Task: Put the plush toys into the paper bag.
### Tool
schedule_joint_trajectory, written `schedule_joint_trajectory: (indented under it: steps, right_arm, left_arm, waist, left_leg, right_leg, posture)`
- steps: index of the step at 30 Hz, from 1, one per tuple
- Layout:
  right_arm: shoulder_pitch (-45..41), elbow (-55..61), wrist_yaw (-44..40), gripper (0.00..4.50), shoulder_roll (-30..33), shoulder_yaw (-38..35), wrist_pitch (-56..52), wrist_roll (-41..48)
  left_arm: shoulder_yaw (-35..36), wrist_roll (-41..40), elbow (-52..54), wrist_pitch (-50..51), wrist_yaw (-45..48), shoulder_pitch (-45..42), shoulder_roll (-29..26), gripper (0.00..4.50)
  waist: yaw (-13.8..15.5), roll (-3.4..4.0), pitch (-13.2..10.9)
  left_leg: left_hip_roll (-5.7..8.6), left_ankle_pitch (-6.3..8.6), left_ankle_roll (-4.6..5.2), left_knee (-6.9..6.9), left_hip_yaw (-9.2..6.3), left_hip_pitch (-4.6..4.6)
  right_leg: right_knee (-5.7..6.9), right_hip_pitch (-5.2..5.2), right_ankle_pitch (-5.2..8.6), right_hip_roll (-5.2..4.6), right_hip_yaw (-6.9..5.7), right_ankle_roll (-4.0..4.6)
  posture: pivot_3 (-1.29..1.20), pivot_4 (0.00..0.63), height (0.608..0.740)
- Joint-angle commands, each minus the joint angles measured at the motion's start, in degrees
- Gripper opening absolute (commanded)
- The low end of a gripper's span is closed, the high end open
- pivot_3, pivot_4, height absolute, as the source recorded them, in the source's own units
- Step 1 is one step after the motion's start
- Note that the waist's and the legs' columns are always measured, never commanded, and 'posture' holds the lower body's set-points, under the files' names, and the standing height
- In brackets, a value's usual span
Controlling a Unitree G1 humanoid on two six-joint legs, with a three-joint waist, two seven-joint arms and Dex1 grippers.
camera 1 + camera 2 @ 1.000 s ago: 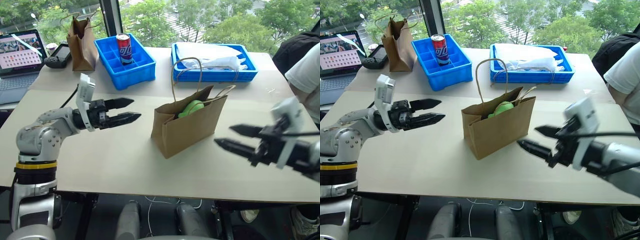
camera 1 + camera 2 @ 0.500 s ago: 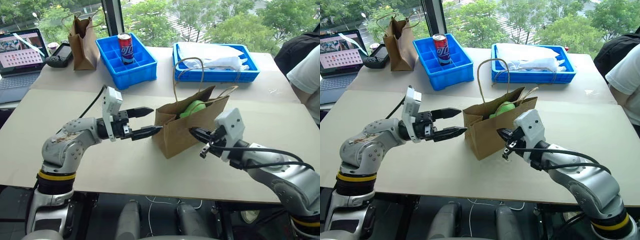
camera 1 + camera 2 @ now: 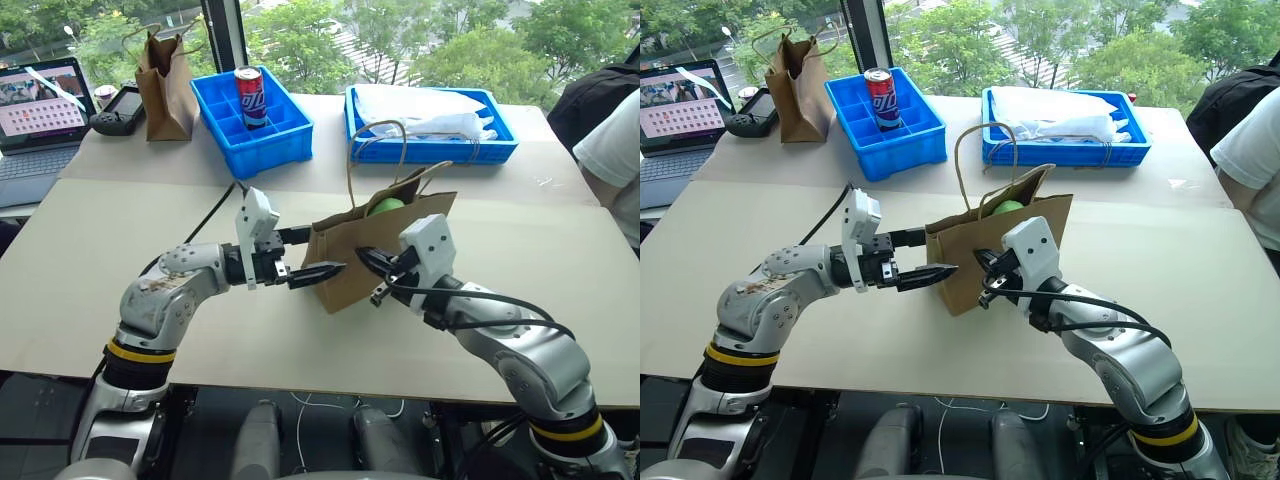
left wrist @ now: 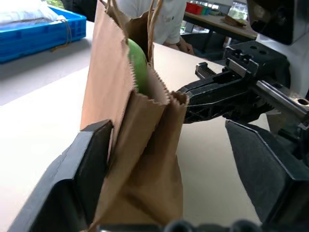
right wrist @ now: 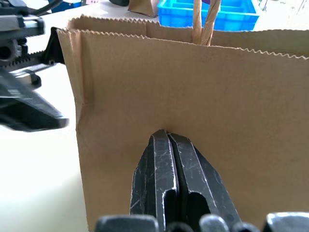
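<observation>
Pale table (image 3: 560,300) by big windows (image 3: 420,40), trees outside, daylight.

A light-brown paper bag (image 3: 385,250) holds a lime-green plush toy (image 3: 386,206); blue trays (image 3: 255,125) behind.

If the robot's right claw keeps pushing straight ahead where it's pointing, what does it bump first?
The paper bag. The shut right gripper points straight at the bag's broad brown side, with its tips seemingly already on the paper, so going on would probably push the side in.
</observation>
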State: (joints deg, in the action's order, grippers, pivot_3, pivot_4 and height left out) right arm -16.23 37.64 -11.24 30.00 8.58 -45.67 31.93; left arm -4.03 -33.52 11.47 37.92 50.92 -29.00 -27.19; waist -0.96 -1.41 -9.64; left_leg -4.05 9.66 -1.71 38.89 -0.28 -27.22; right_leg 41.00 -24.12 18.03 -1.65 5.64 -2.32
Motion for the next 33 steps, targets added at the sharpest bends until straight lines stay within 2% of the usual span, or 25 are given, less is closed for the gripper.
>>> schedule_joint_trajectory:
  steps: [1, 5, 8, 10, 13, 19, 26, 33]
  right_arm:
    - [0.0, 1.4, -0.4, 0.0, -0.8, -1.0, 0.5, -1.5]
    - [1.2, 2.9, -1.3, 0.0, -0.6, -3.3, -0.6, -0.4]
    - [6.4, 7.5, -5.2, 0.0, 3.4, -10.3, -3.5, 5.1]
    - [10.9, 9.8, -8.9, 0.0, 7.3, -15.4, -5.4, 9.1]
    - [24.3, 11.3, -17.9, 0.0, 15.2, -29.8, -7.5, 13.6]
    - [38.7, 9.2, -25.0, 0.0, 20.7, -42.6, -6.1, 10.0]
    - [42.2, 9.5, -26.2, 0.0, 20.4, -45.9, -5.1, 7.6]
    - [42.5, 7.1, -29.0, 0.0, 21.3, -48.2, -4.2, 5.5]
  left_arm:
    - [0.3, 1.0, -1.2, -1.5, 0.4, -2.1, -0.3, 2.26]
    - [1.0, 1.2, -4.5, -2.7, 2.1, -3.8, -0.3, 0.96]
    - [0.5, 2.2, -8.4, -5.4, 6.4, -5.9, -1.2, 0.03]
    - [0.1, 2.9, -11.2, -7.3, 9.0, -7.7, -1.4, 0.03]
    - [0.0, 2.4, -17.3, -10.4, 16.1, -12.9, -1.4, 0.03]
    - [-0.1, 0.3, -22.4, -10.4, 26.7, -18.2, -1.4, 0.03]
    - [-2.3, 2.6, -24.0, -13.0, 33.9, -17.1, -1.3, 0.03]
    - [-3.4, 5.9, -23.6, -15.9, 33.6, -14.2, -2.1, 0.03]
  waist:
    - [0.0, 0.0, 0.0]
    - [0.0, 0.0, 0.0]
    - [0.2, 0.0, 0.0]
    - [0.6, 0.0, 0.0]
    - [1.3, -0.01, 0.0]
    - [-0.1, -0.01, 0.0]
    - [-1.0, 0.0, 0.0]
    - [-0.9, 0.0, 0.0]
  left_leg:
    - [0.0, 0.0, 0.0, 0.0, 0.0, 0.0]
    - [0.0, 0.0, 0.0, 0.0, 0.0, 0.0]
    - [0.01, 0.0, 0.0, 0.0, 0.0, -0.02]
    - [0.05, 0.0, 0.0, -0.01, -0.02, -0.04]
    - [0.1, 0.0, 0.0, -0.01, -0.05, -0.07]
    - [0.09, -0.02, 0.03, 0.0, -0.09, 0.04]
    - [0.07, -0.04, 0.06, -0.01, -0.12, 0.17]
    - [0.08, -0.04, 0.07, 0.01, -0.12, 0.16]
  right_leg:
    - [0.0, -0.01, 0.0, 0.0, 0.0, 0.0]
    - [0.01, -0.01, 0.0, 0.0, 0.0, 0.0]
    - [0.0, -0.01, 0.0, 0.0, -0.01, 0.0]
    - [-0.01, 0.02, 0.01, -0.03, -0.03, -0.02]
    - [-0.07, 0.07, 0.02, -0.04, -0.04, -0.02]
    - [-0.07, 0.17, 0.04, -0.01, -0.03, -0.05]
    - [0.0, 0.25, 0.14, 0.02, 0.0, -0.22]
    - [-0.01, 0.29, 0.13, 0.02, -0.01, -0.21]
  posture:
    - [0.0, 0.15, 0.676]
    - [0.0, 0.15, 0.676]
    - [0.0, 0.15, 0.676]
    - [0.0, 0.15, 0.676]
    - [0.0, 0.15, 0.676]
    - [0.0, 0.15, 0.676]
    - [0.0, 0.15, 0.676]
    - [0.0, 0.15, 0.676]
